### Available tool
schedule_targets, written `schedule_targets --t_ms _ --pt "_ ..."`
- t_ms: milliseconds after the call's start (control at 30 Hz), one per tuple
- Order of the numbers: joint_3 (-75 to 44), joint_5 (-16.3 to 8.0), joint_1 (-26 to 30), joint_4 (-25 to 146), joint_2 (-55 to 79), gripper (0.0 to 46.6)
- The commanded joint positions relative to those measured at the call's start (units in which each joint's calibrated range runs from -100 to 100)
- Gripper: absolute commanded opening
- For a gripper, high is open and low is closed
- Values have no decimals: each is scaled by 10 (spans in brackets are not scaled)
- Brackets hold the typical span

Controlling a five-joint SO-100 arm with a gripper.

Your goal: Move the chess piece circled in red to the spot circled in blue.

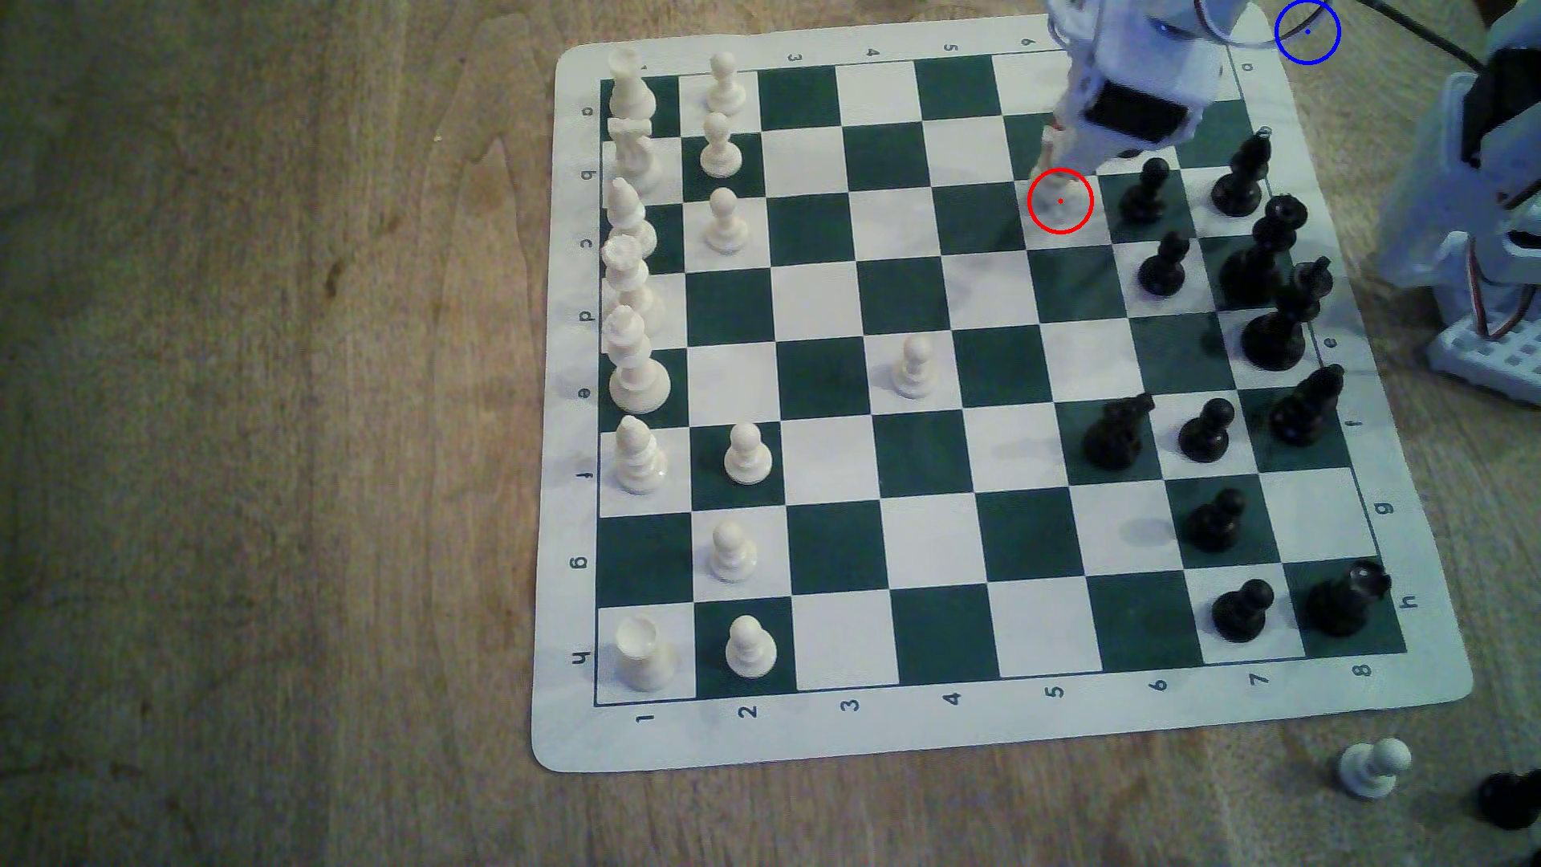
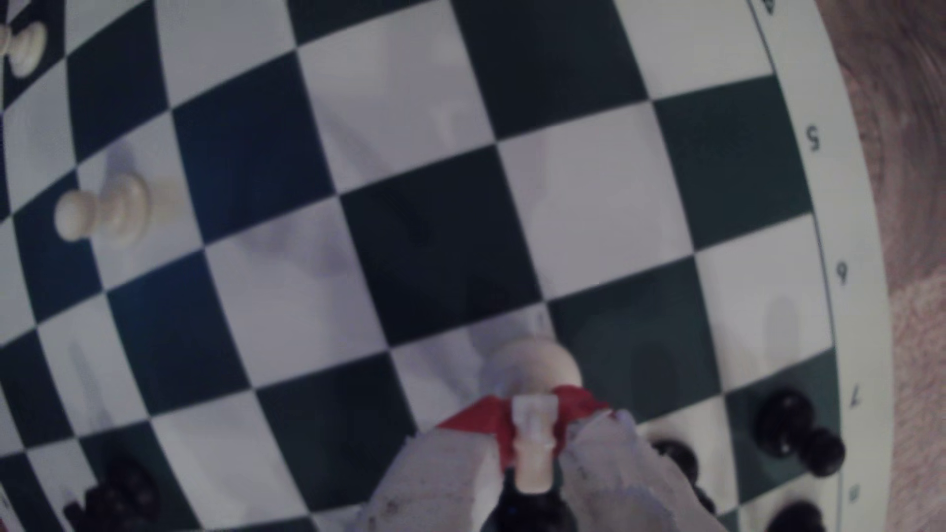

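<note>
The chess piece circled in red is a white knight [image 1: 1059,204] standing on a white square near the board's far edge, toward the exterior view's right. My gripper [image 1: 1052,162] comes down on it from above. In the wrist view the knight [image 2: 534,445] sits between the two red-taped fingers [image 2: 476,419], which press on both of its sides, and its round base [image 2: 532,360] shows beyond them. The spot circled in blue [image 1: 1307,32] lies on bare wood just past the board's far right corner, with a dark cable crossing it.
Black pawns [image 1: 1146,192] and taller black pieces [image 1: 1242,175] stand close to the knight on the exterior view's right. White pieces [image 1: 634,367] line the board's left side. The arm's base [image 1: 1484,250] stands at the right edge. A white pawn [image 1: 1372,767] lies off the board.
</note>
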State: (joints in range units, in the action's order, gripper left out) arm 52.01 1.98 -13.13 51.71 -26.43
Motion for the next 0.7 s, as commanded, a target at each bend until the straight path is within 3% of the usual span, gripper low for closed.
schedule_targets --t_ms 0,233,500,667 --pt "-93 10 -37 46 -55 2" --pt "-196 40 -121 134 -110 2" --pt "-190 77 -253 147 -109 2" --pt "-184 77 -268 171 -102 2"
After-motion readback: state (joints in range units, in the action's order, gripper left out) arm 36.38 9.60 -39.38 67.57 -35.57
